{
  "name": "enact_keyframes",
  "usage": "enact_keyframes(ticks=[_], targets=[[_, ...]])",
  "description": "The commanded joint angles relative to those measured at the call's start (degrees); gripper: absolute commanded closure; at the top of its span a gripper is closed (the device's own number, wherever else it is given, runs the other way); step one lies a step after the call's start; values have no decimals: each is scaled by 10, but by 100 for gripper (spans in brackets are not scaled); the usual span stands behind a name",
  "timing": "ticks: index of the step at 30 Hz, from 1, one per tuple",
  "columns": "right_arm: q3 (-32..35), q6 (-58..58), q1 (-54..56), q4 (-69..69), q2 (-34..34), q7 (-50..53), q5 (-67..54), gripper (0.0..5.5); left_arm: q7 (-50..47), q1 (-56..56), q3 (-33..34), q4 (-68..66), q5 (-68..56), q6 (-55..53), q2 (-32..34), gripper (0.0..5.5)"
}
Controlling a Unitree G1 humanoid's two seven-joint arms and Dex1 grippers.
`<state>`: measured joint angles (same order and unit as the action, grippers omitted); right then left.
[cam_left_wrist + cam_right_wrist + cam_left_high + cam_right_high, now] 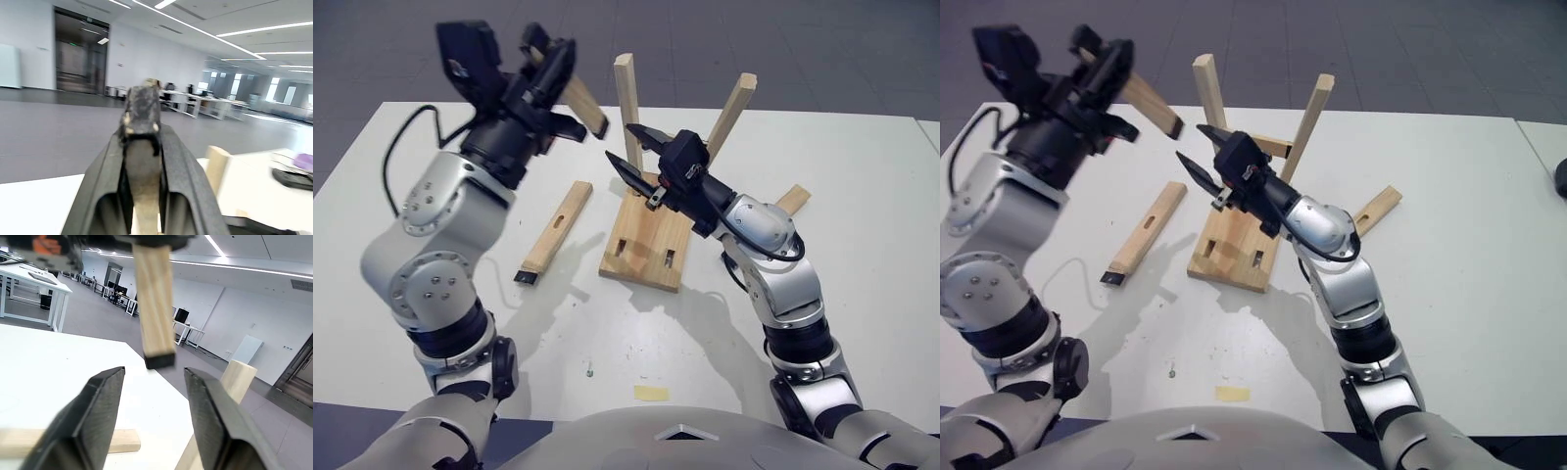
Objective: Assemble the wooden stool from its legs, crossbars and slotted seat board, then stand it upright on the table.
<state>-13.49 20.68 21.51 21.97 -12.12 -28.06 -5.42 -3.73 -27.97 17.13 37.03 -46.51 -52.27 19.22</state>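
Seat board (644,250) lies flat mid-table, with a slotted bar (556,230) at its 9 o'clock. Two legs (628,98) stand in its far slots. Right claw (619,144) hovers above, half open and empty. Left claw (548,64), at 10 o'clock, grips a crossbar. Judged half-built: remaining legs, crossbars and uprighting are outstanding.

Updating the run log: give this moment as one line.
left gripper: crossbar aloft | right gripper: open above board | board: two legs in

Seat board (641,250), upright legs (628,98), held crossbar (585,106): pale bare wood, matt. Table (871,215): white, smooth, low sheen.
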Motion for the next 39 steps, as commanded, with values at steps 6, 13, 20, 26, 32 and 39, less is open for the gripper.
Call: enact_keyframes(ticks=[6,13,20,26,32,39], targets=[[55,7,-18,-13,-26,26,-2,176,128,195,-33,-129,85,68,46,509],[48,17,-29,-5,-20,33,-10,52,198,199,-55,-196,143,183,36,509],[38,37,-36,7,-11,36,-19,10,237,193,-84,-279,206,244,39,509],[32,40,-35,7,-12,32,-21,10,244,192,-87,-310,213,265,23,509],[27,44,-40,11,-13,31,-23,10,240,190,-75,-280,199,251,18,509],[16,51,-46,22,-11,33,-27,10,234,181,-67,-276,200,246,17,509]])
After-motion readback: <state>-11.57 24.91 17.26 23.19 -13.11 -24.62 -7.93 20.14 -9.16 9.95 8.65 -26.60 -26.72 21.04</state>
